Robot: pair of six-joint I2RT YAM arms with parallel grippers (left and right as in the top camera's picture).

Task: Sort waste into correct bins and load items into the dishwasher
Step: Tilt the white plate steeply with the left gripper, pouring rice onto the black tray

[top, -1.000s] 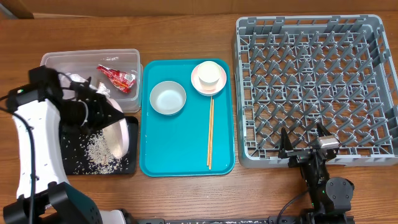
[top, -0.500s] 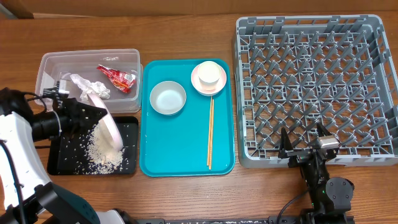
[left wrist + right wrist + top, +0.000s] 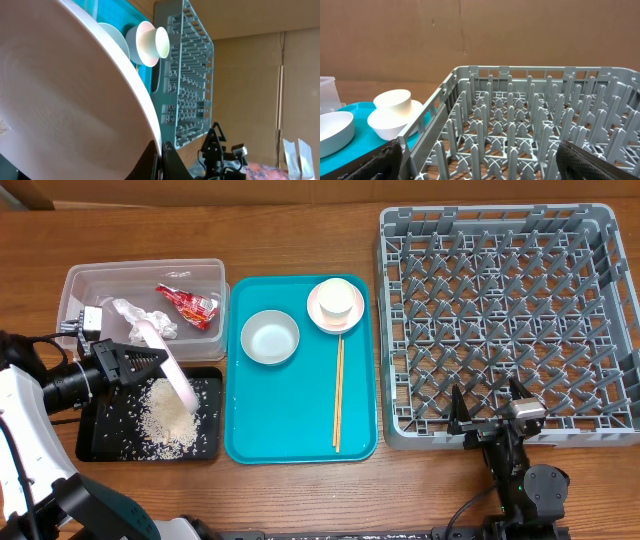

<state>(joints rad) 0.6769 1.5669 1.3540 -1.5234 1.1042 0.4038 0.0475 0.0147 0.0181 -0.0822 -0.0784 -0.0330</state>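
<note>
Rice grains [image 3: 165,418] lie heaped and scattered in the black tray [image 3: 207,442]. Above it, your left end effector [image 3: 152,361] is clamped on the rim of the pale pink plate [image 3: 181,388], which stands tilted on edge. Behind, the clear tub [image 3: 90,280] holds the tissue [image 3: 135,314] and red wrapper [image 3: 188,302]. On the teal tray [image 3: 290,420] you have the bowl [image 3: 270,338], the cup [image 3: 337,299] on its saucer [image 3: 320,320], and the chopsticks [image 3: 338,395]. Your right end effector [image 3: 487,406] hangs with its fingers wide apart, holding nothing, at the near edge of the dish rack [image 3: 505,310].

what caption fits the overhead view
Left gripper holds pink plate tilted over black tray, rice piled below; right gripper open beside rack.
</note>
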